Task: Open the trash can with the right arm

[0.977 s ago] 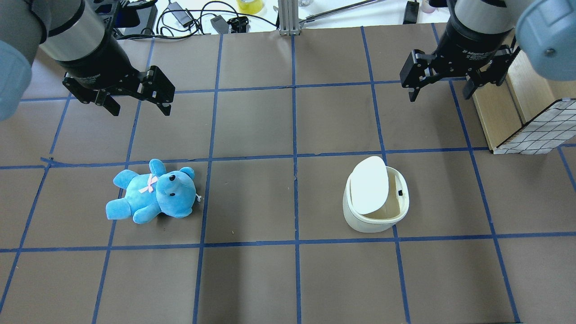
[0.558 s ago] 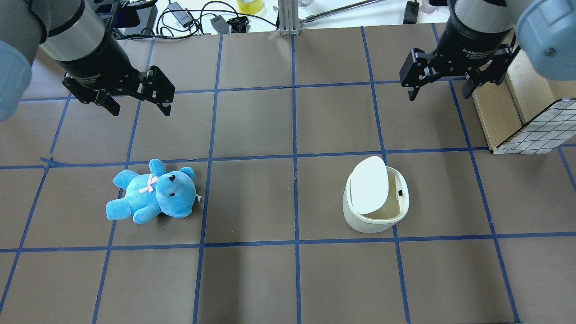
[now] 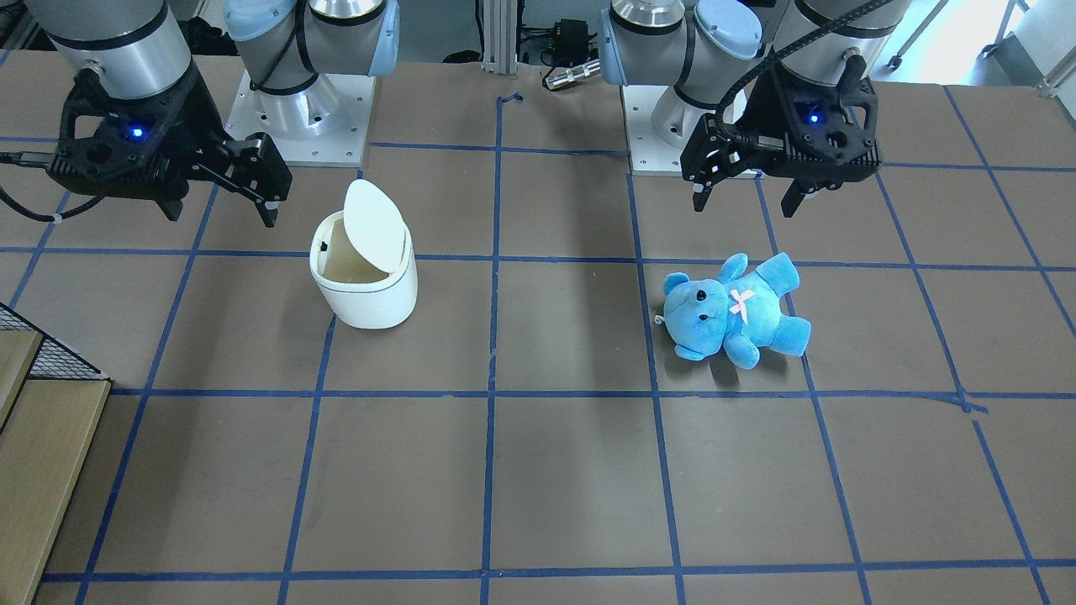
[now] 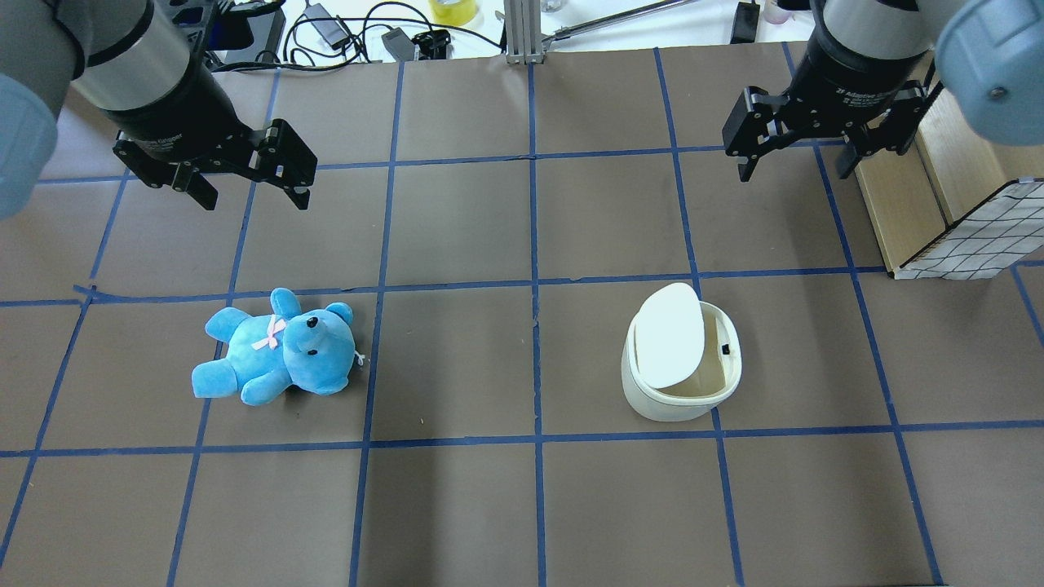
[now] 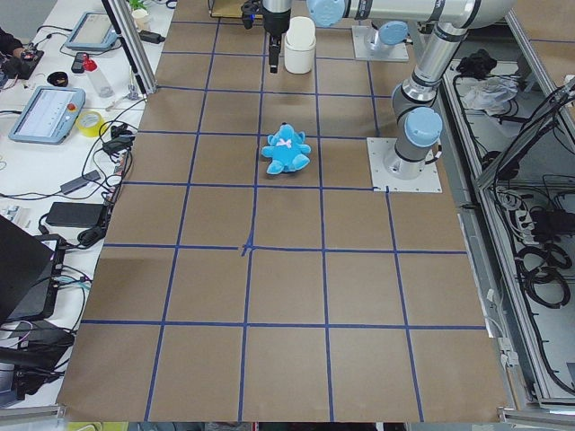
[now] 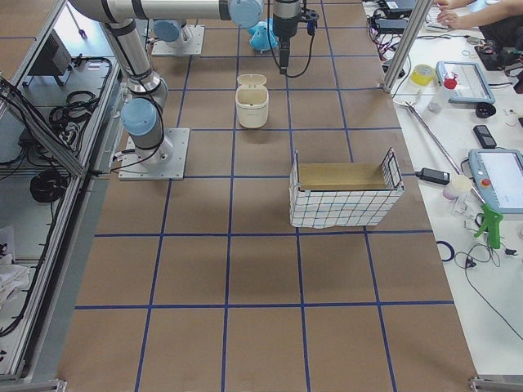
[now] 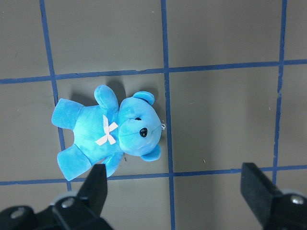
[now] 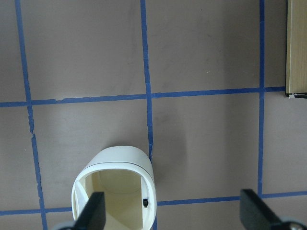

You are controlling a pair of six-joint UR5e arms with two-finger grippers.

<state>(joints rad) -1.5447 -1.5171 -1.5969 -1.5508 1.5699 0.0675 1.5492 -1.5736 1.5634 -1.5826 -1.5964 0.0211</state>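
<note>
The white trash can stands right of the table's middle with its flip lid tilted up, so the cream inside shows. It also shows in the front-facing view and at the bottom of the right wrist view. My right gripper hangs open and empty, above and beyond the can toward the far side and apart from it; the front-facing view shows it too. My left gripper is open and empty, above and beyond a blue plush bear.
The bear lies on its back at the left, also in the left wrist view. A wood-lined wire basket stands at the right edge, close to my right gripper. Cables and tools lie beyond the far edge.
My right gripper has stayed where it was. The can, its raised lid, the bear and my left gripper have not moved.
</note>
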